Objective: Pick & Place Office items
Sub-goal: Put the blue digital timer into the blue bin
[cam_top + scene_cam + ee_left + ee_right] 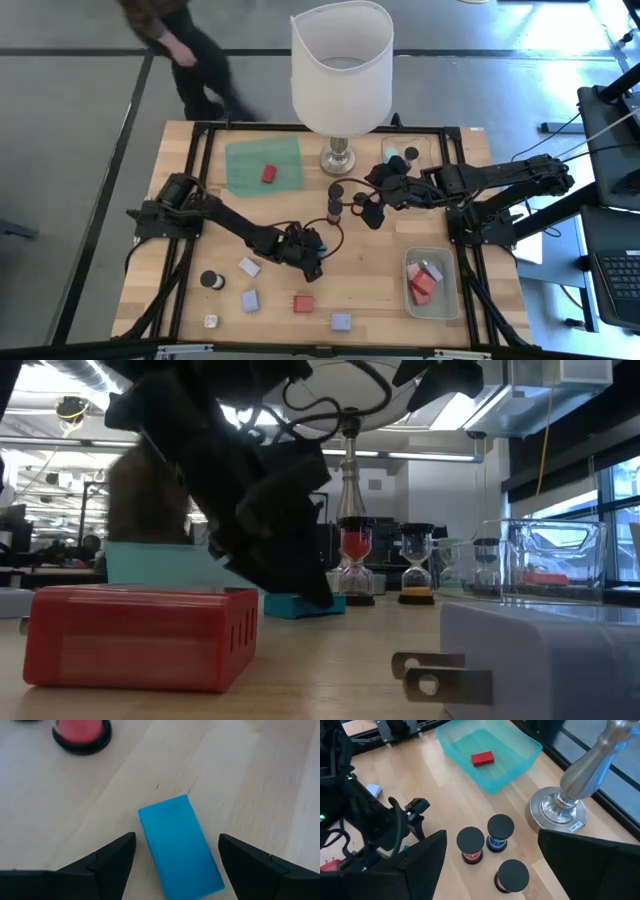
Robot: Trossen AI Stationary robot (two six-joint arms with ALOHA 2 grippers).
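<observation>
Blue block [181, 847] on the wooden worktop [240, 775], bracketed by the left pincer [177, 862], fingers apart: grasp step; next, lower and close. Right pincer [490, 865] waits, spread, over the dark-capped cylinders [485, 840].

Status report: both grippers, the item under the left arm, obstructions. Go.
Left gripper open, straddling flat blue rectangular block on wooden table. Right gripper open above three dark-capped cylinders. Nothing blocking the block.

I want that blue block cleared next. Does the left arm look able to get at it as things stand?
Probably yes. The left claw is open right over the blue block, one finger on each side, with bare table around it. The red-filled hourglass stands well clear, so nothing looks to be in the way.
</observation>
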